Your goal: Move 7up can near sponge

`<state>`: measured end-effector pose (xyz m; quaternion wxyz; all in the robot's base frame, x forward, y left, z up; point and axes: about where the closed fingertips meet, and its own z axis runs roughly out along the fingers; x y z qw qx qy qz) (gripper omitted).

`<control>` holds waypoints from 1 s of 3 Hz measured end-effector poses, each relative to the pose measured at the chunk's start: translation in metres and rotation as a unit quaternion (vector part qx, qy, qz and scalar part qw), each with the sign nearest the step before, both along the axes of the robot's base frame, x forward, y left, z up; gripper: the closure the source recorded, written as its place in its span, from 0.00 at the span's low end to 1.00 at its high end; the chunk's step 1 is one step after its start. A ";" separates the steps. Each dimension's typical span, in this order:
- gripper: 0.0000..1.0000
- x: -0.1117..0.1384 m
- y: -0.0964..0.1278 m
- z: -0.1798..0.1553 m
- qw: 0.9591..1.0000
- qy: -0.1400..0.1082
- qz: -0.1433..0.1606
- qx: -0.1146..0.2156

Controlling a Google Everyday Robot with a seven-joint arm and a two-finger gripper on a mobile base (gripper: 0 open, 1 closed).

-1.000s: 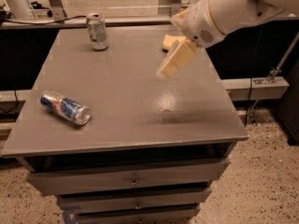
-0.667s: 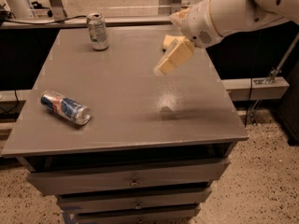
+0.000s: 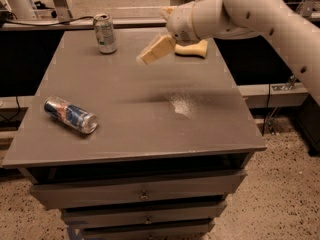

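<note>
Hovering over the back half of the surface (image 3: 150, 129), the end effector (image 3: 150, 54) points down and to the picture's left; it is wide open. Just behind it, the sponge (image 3: 194, 48) lies near the back right edge, partly hidden by the arm (image 3: 250, 14). The 7up can (image 3: 105, 33) stands upright at the back left, apart from the end effector and well apart from the sponge. A blue can (image 3: 70, 115) lies on its side near the front left corner. Drawers (image 3: 142, 194) sit below.
</note>
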<state>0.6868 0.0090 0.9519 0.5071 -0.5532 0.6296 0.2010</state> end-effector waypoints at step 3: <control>0.00 0.117 0.091 -0.038 0.999 -0.002 0.023 0.029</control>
